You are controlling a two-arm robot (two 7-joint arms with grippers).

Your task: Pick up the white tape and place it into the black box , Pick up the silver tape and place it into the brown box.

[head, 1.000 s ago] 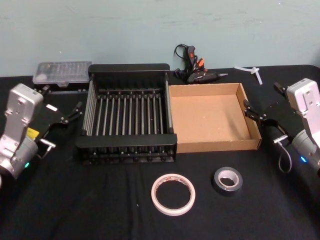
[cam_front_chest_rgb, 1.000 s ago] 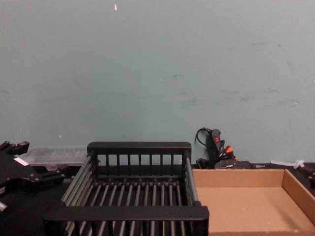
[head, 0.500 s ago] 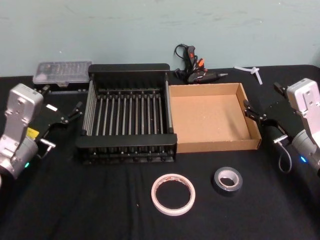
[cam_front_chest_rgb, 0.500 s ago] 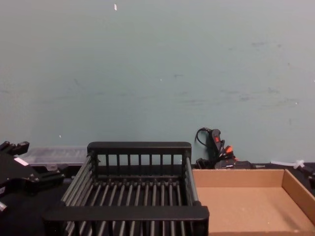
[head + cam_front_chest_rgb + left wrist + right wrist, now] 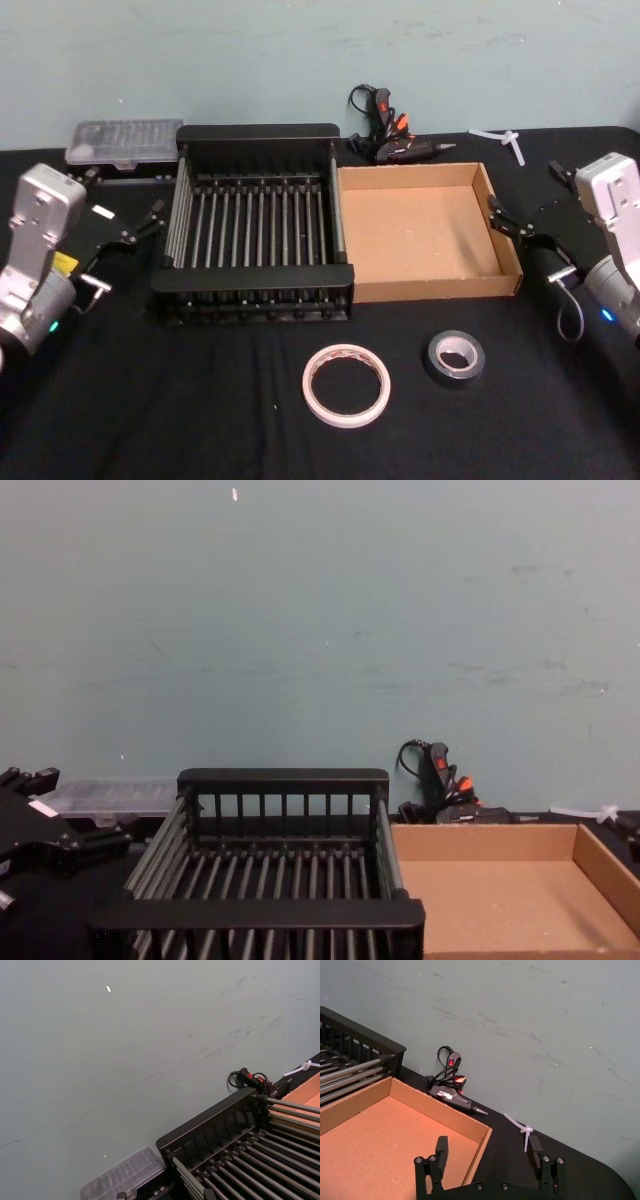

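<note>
the white tape point(image 5: 346, 386) lies flat on the black cloth in the lower centre of the head view, hole facing up, in front of the black box point(image 5: 256, 285) and well apart from it. the silver tape point(image 5: 456, 358) lies flat just to its right, lower right of centre, in front of the near wall of the brown box point(image 5: 434, 289). neither roll is touched and both boxes hold nothing.

the left gripper point(image 5: 142, 228) sits at the left edge of the frame beside the black box's left wall, fingers apart and holding nothing. the right gripper point(image 5: 515, 228) sits at the right edge beside the brown box's right wall; in the right wrist view its fingers point(image 5: 441, 1149) stand wide apart over that box's corner, holding nothing.

both tapes lie nearer the bottom of the frame than either gripper. as rings they have no long axis. the silver tape is closer to the right gripper; the white tape sits nearly midway, a shade nearer the right, though its box is on the left arm's side.
</note>
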